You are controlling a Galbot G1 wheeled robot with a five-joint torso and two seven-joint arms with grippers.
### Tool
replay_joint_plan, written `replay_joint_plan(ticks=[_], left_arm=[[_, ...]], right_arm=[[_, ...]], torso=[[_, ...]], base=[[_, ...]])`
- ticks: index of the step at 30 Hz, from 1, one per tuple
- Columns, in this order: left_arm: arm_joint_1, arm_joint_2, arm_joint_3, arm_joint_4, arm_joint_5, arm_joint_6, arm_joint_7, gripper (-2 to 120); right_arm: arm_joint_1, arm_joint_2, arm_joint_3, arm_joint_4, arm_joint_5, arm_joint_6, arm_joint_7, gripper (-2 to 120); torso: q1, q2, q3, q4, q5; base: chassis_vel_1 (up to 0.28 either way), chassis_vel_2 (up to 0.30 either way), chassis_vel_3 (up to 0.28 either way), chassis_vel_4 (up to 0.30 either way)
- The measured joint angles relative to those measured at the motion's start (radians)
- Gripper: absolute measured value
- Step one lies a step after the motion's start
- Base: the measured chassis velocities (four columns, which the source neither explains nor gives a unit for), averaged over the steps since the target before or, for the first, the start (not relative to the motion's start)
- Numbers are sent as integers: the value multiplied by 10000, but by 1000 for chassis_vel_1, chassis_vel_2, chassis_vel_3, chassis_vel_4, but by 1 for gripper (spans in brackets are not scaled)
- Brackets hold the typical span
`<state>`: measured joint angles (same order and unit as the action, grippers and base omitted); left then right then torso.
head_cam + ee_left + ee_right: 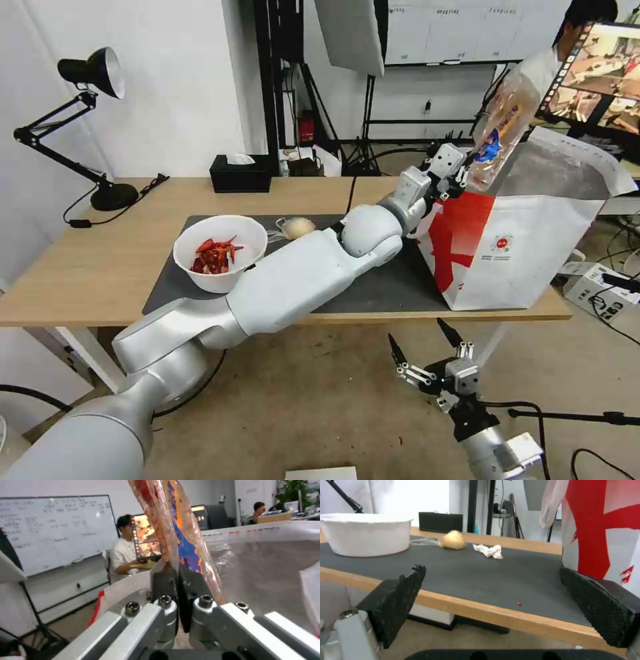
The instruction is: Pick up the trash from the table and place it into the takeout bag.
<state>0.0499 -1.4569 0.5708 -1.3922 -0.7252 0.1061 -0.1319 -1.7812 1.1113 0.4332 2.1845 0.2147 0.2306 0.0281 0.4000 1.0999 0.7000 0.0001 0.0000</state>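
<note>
I have the left gripper (460, 179) up at the near rim of the takeout bag (527, 260), its fingers (166, 580) pressed together on the lower edge of the clear printed packet (503, 127), which stands up tilted above the bag's open mouth with red scraps smeared inside it. The right gripper (433, 350) is held level before the table (100, 273) edge in front of the bag, fingers spread wide and holding nothing. My worry is the pinch: it catches only a thin edge of flimsy plastic, so I judge the packet could twist or slide out and fall outside the rim instead of into the foil lining. The packet also looks tall against the opening, so if I let go while it leans on the rim it may hang there or tip back onto the dark mat (373, 287). Pushing my wrist against the bag wall could shove or fold the bag. Waiting on the mat are the white bowl (220, 252) of red shells, the bagged bun (452, 540) and the crumpled tissue (489, 550).
</note>
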Motion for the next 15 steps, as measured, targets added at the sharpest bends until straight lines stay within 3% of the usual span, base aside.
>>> replay_joint_plan(ticks=[6,7,9,13,15], left_arm=[[20,84,33,-94,-200,83,50,10],[23,85,35,-95,-301,97,53,20],[23,86,36,-95,-378,105,52,23],[29,149,-41,-218,-852,228,28,40],[28,156,-48,-229,-878,236,25,41]], right_arm=[[13,-4,-6,-17,3,-12,-2,100],[15,-8,-6,-24,4,-15,-3,100],[15,-11,-5,-29,5,-16,-3,100],[0,-34,4,-43,0,-24,-5,100],[-1,-35,4,-44,0,-25,-5,100]], torso=[[0,0,0,0,-1],[-1,0,0,0,0],[0,0,0,-1,0],[0,0,-1,-2,0],[-1,0,0,-2,0]], base=[[0,0,0,0],[0,0,0,0],[0,0,0,0],[0,0,0,0],[0,0,0,0]])
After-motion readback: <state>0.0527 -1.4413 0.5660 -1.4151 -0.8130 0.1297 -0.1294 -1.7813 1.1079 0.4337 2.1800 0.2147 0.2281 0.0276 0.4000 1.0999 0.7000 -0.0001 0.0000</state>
